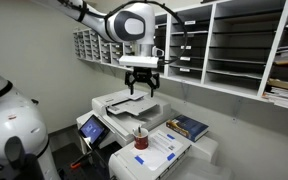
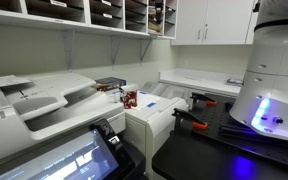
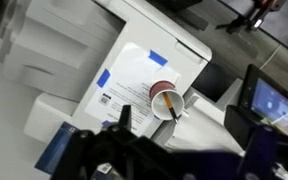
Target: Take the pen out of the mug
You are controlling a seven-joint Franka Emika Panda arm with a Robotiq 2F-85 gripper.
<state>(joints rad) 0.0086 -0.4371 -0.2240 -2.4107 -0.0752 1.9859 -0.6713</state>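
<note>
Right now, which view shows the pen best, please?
The wrist view looks down into the mug, where the pen leans on the rim. In both exterior views the mug is small, though the first shows the pen sticking up out of it.

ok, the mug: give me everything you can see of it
The mug is a small red cylinder with a pale inside, upright and open at the top. A white handle shows. It stands on a white sheet with blue marks that lies on a large white copier. The pen sits in it, leaning on the rim. The hand hangs well above it, open and not touching it.
</note>
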